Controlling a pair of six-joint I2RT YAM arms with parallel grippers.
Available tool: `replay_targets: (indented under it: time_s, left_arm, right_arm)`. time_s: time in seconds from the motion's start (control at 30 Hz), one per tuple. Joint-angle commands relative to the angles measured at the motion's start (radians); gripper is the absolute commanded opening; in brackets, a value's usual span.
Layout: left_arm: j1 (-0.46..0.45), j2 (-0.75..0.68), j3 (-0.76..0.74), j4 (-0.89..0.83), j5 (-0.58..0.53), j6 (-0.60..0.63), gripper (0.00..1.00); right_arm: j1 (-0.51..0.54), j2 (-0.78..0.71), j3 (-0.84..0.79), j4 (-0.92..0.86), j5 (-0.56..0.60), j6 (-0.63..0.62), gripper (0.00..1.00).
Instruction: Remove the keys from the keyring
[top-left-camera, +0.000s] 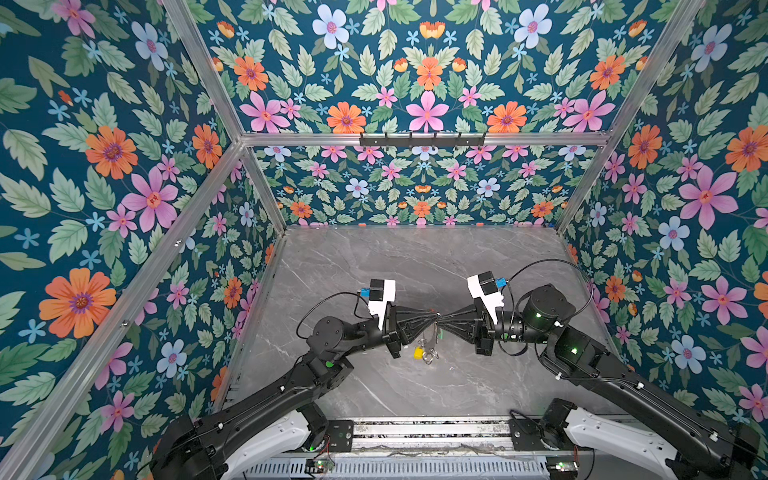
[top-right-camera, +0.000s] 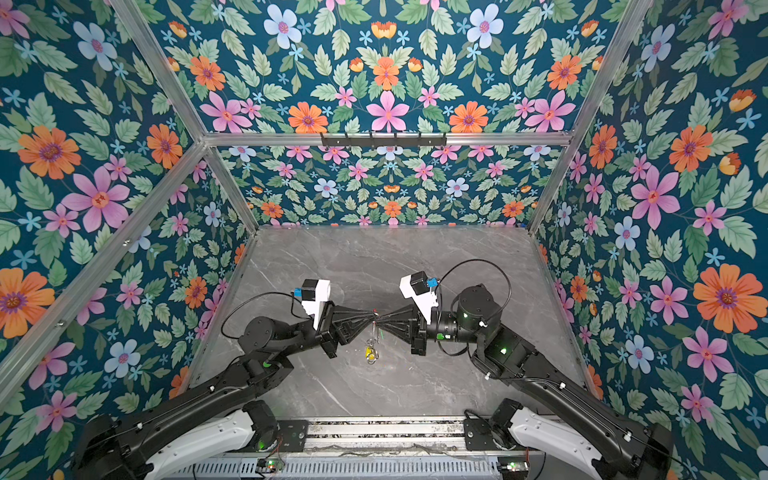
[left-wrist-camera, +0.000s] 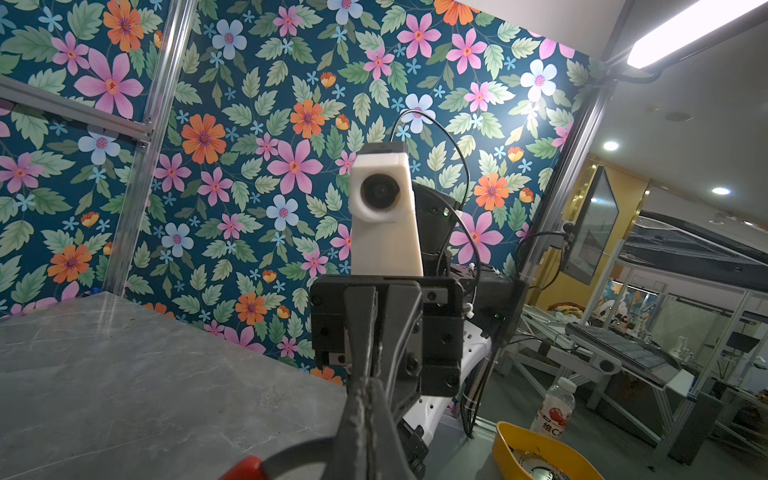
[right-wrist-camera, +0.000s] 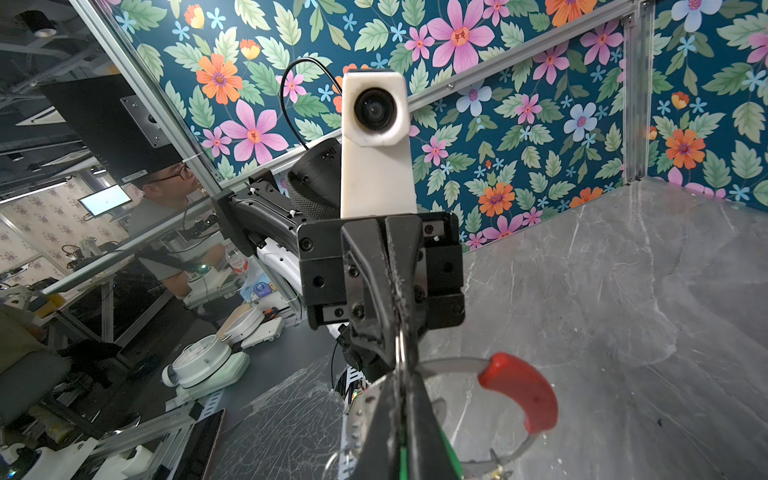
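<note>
The left gripper (top-left-camera: 430, 319) and the right gripper (top-left-camera: 443, 323) meet tip to tip at the centre of both top views, above the marble table (top-left-camera: 374, 270). Each has its jaws pressed together on the keyring (right-wrist-camera: 451, 363). The right wrist view shows the thin grey hoop pinched between the fingers, with the red sleeve (right-wrist-camera: 521, 390) free at the lower right of the frame. The keys (top-left-camera: 424, 347) dangle just below the tips — from above a small tangle, with only the yellow tag (top-right-camera: 369, 353) clear. The green tag (right-wrist-camera: 451, 455) seems mostly hidden behind a finger. In the left wrist view the bottom edge cuts off the sleeve.
</note>
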Motion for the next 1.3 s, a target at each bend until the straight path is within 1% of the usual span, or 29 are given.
replay_targets:
  time_s: [0.0,0.07,0.1,0.17,0.23,0.3,0.4,0.5,0.57,0.73,1.0,1.27]
  left_arm:
    - [0.001,-0.016,0.01,-0.008,-0.013,-0.006,0.1]
    - [0.001,-0.041,0.012,-0.069,-0.032,0.005,0.35]
    - [0.002,-0.057,0.014,-0.107,-0.039,0.013,0.43]
    - [0.001,-0.091,0.023,-0.187,-0.043,0.037,0.5]
    - [0.002,-0.122,0.038,-0.283,-0.045,0.067,0.54]
    - [0.002,-0.137,0.074,-0.41,-0.037,0.109,0.53]
    - [0.003,-0.116,0.141,-0.566,-0.006,0.146,0.47]
    - [0.003,-0.084,0.202,-0.688,0.017,0.175,0.45]
    - [0.003,-0.074,0.225,-0.733,0.023,0.19,0.45]
    - [0.002,-0.042,0.273,-0.801,0.062,0.209,0.45]
    - [0.003,0.018,0.299,-0.828,0.122,0.218,0.4]
    - [0.002,0.048,0.308,-0.817,0.148,0.222,0.3]
  right_arm:
    - [-0.002,-0.004,0.028,-0.066,0.003,-0.029,0.0]
    - [-0.01,-0.002,0.051,-0.142,0.005,-0.049,0.0]
    - [-0.016,0.0,0.068,-0.193,0.004,-0.065,0.0]
    - [-0.026,0.009,0.102,-0.296,-0.003,-0.1,0.0]
    - [-0.035,0.023,0.138,-0.399,-0.005,-0.139,0.0]
    - [-0.04,0.04,0.181,-0.502,-0.007,-0.186,0.0]
    - [-0.039,0.068,0.243,-0.633,-0.002,-0.252,0.0]
    - [-0.039,0.088,0.294,-0.726,0.012,-0.297,0.0]
    - [-0.039,0.105,0.328,-0.784,0.025,-0.326,0.0]
    - [-0.039,0.148,0.39,-0.875,0.048,-0.368,0.0]
    - [-0.037,0.205,0.454,-0.949,0.069,-0.4,0.0]
    - [-0.024,0.23,0.471,-0.956,0.085,-0.406,0.0]
